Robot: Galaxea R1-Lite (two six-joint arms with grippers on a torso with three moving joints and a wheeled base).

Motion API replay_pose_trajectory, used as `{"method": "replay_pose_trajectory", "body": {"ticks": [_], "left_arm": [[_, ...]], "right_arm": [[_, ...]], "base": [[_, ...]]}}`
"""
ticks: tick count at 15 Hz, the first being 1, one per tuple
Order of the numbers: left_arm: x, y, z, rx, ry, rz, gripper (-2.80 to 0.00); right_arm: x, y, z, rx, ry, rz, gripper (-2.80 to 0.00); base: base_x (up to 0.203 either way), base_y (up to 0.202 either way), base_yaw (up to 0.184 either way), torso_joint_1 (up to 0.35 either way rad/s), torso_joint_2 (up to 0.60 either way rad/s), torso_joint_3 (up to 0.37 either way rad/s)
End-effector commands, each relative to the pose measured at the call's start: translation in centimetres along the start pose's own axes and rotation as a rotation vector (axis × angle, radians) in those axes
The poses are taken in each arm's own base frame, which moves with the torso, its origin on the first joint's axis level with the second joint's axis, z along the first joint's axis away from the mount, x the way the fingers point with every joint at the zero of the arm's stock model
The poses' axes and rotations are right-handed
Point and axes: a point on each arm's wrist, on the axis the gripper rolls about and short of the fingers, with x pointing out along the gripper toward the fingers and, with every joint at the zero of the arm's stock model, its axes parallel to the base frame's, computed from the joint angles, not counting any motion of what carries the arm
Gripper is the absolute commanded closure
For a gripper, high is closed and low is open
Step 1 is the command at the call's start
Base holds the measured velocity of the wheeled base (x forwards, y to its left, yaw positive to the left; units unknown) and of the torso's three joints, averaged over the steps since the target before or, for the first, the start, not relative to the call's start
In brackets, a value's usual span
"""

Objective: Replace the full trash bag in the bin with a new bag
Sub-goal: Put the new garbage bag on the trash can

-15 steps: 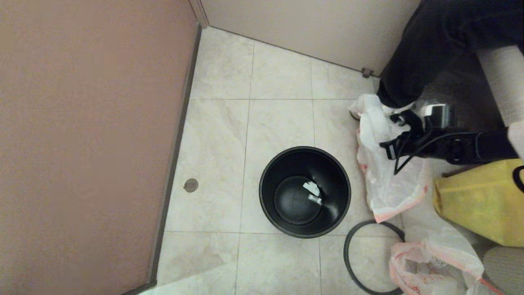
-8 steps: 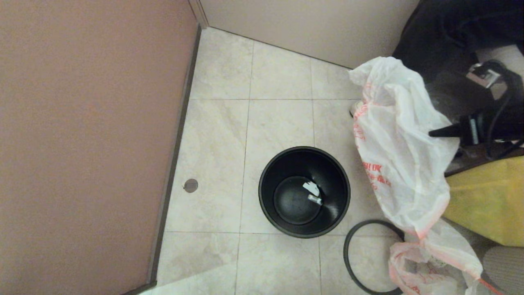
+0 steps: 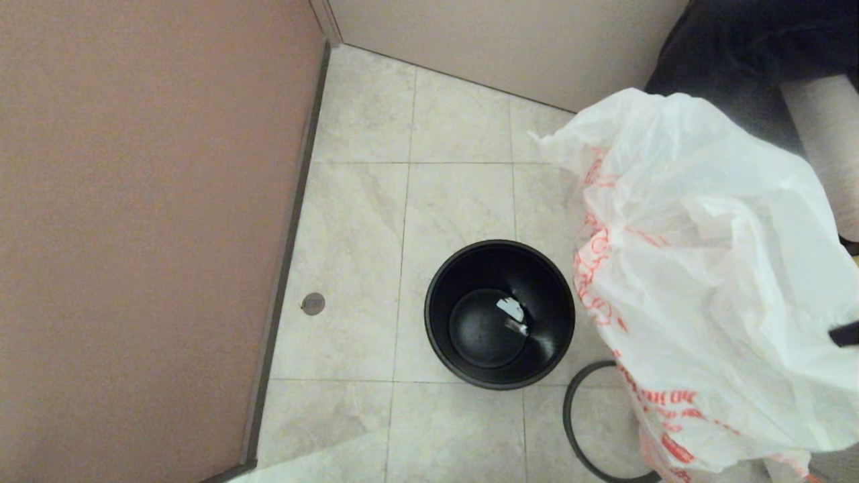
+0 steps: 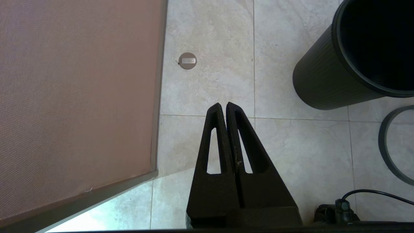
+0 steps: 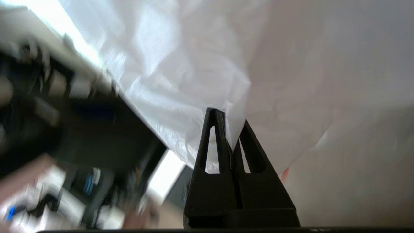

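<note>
The new bag (image 3: 704,268), thin white film with red print, hangs billowed at the right of the head view, beside and above the bin. My right gripper (image 5: 230,123) is shut on a fold of the new bag (image 5: 181,64). Only a dark sliver of that arm (image 3: 847,333) shows past the film. The black bin (image 3: 500,315) stands unlined on the tiles, and its grey rim ring (image 3: 576,422) lies on the floor next to it. My left gripper (image 4: 223,105) is shut on nothing, above bare floor a short way from the bin (image 4: 326,81). The full trash bag is hidden behind the new bag.
A brown partition (image 3: 147,221) walls off the left side. A round floor drain cover (image 3: 313,303) sits near its foot. A person in dark clothes (image 3: 738,40) stands at the back right. Small scraps (image 3: 512,310) lie in the bin's bottom.
My right gripper has raised the new bag off the floor and toward the head camera. The bag has spread out and now covers the yellow bag and the full sack.
</note>
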Motion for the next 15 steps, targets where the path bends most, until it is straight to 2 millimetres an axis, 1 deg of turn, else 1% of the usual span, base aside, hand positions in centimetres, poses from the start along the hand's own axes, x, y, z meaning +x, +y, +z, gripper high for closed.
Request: {"method": "replay_pose_trajectory", "body": {"ticks": [1,3,5,6,8,10,11,13,15], "left_arm": [[0.0,0.0,0.0,-0.001,0.001,0.002,0.00],[0.0,0.0,0.0,-0.001,0.001,0.002,0.00],[0.0,0.0,0.0,-0.001,0.003,0.002,0.00],[0.0,0.0,0.0,-0.001,0.001,0.002,0.00],[0.0,0.0,0.0,-0.001,0.002,0.002,0.00],[0.0,0.0,0.0,-0.001,0.001,0.002,0.00],[0.0,0.0,0.0,-0.001,0.002,0.002,0.00],[0.0,0.0,0.0,-0.001,0.001,0.002,0.00],[0.0,0.0,0.0,-0.001,0.001,0.002,0.00]], "right_arm": [[-0.4,0.9,-0.8,-0.023,0.077,-0.053,0.00],[0.9,0.3,-0.3,-0.012,0.129,-0.055,0.00],[2.6,0.2,1.0,0.023,0.141,-0.024,0.00],[3.9,0.5,2.1,0.047,0.119,-0.005,0.00],[7.0,1.2,4.1,0.058,0.105,0.042,0.00],[10.8,2.1,6.1,0.059,0.097,0.064,0.00],[13.1,2.2,7.0,0.055,0.100,0.013,0.00],[18.8,1.8,8.8,0.038,0.093,-0.158,0.00],[23.7,2.0,10.0,0.016,0.067,-0.212,0.00]], "base": [[0.000,0.000,0.000,0.000,0.00,0.000],[0.000,0.000,0.000,0.000,0.00,0.000],[0.000,0.000,0.000,0.000,0.00,0.000],[0.000,0.000,0.000,0.000,0.00,0.000],[0.000,0.000,0.000,0.000,0.00,0.000],[0.000,0.000,0.000,0.000,0.00,0.000],[0.000,0.000,0.000,0.000,0.00,0.000],[0.000,0.000,0.000,0.000,0.00,0.000],[0.000,0.000,0.000,0.000,0.00,0.000]]}}
